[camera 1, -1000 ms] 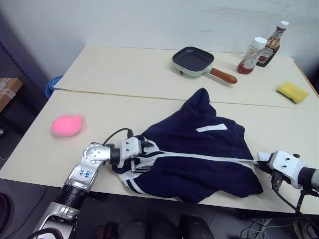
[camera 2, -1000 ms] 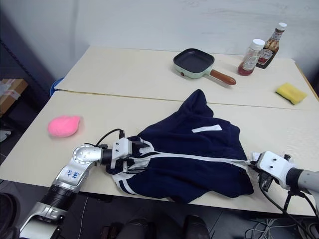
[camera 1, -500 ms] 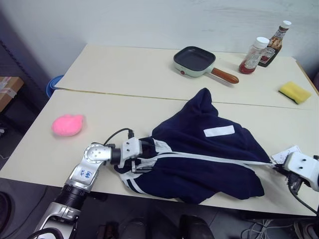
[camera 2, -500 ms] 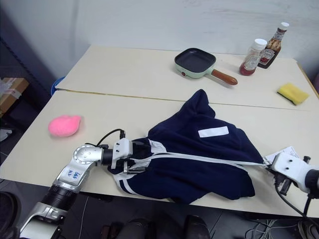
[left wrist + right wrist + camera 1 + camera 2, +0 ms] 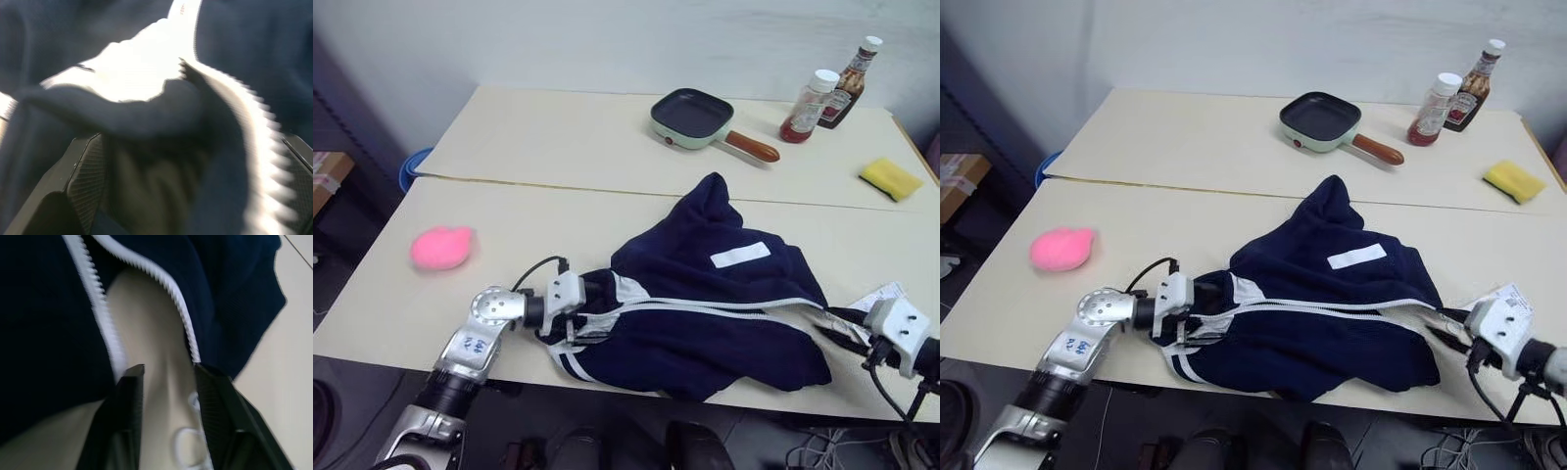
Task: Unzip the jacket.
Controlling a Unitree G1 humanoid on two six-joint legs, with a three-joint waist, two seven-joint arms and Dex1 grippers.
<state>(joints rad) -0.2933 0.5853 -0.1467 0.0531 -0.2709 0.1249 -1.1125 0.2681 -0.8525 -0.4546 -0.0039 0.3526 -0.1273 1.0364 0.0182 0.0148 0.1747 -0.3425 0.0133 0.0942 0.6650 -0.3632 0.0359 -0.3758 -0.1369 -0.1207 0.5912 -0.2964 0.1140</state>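
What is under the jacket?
Under the jacket lies the table, bare between the parted zipper rows. Whatever else the fabric covers stays hidden.

Jacket between pincers; toy left

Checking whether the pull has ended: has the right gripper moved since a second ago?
Yes. The right gripper sits farther right, away from the pink plush toy, with its jaws now apart off the jacket.

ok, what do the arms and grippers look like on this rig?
Left arm: silver metal links, round joint housing, blue printed label, looping black cable. Left gripper and right gripper: white wrist blocks, two flat black fingers with textured pads. Black cable hangs below the right wrist.
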